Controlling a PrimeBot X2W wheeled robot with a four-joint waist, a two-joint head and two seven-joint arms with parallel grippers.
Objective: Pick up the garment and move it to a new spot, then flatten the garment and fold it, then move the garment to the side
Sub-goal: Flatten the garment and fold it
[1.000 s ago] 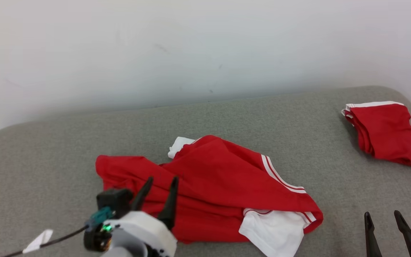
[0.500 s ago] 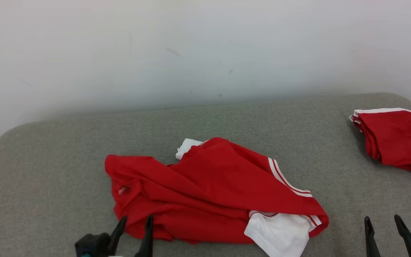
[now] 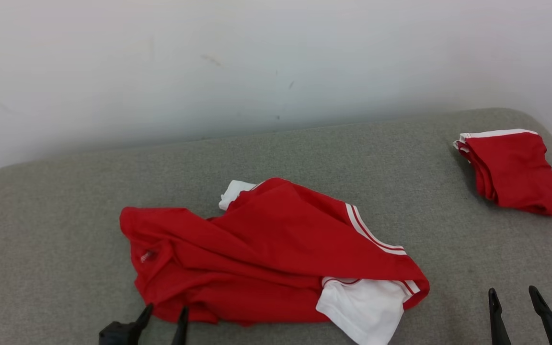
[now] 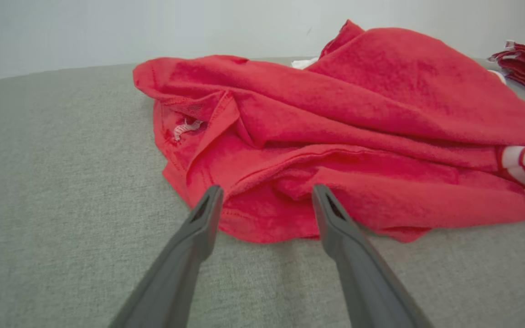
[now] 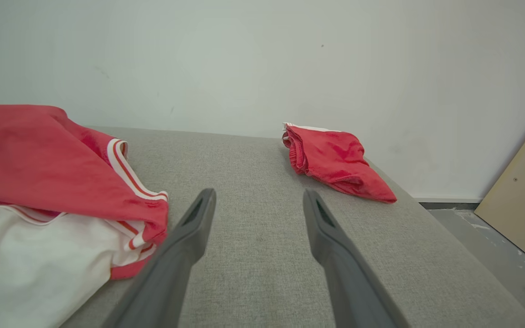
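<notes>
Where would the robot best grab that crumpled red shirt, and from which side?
Likely the near edge of the red shirt, approached low from the robot's side: folds there bunch up off the grey cushion, just ahead of the open left gripper.

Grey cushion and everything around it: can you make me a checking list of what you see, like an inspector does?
Surface: grey fabric cushion, flat, rounded corners.
Job's things: crumpled red garment with white striped trim, unfolded, mid-cushion.
Clutter: folded red garment near the far right corner.
Grippers: left gripper open at the crumpled garment's near edge, holding nothing; right gripper open above the cushion.
Cables: nothing seen.
Surroundings: white wall behind; tan board leaning at right; floor beside it.
</notes>
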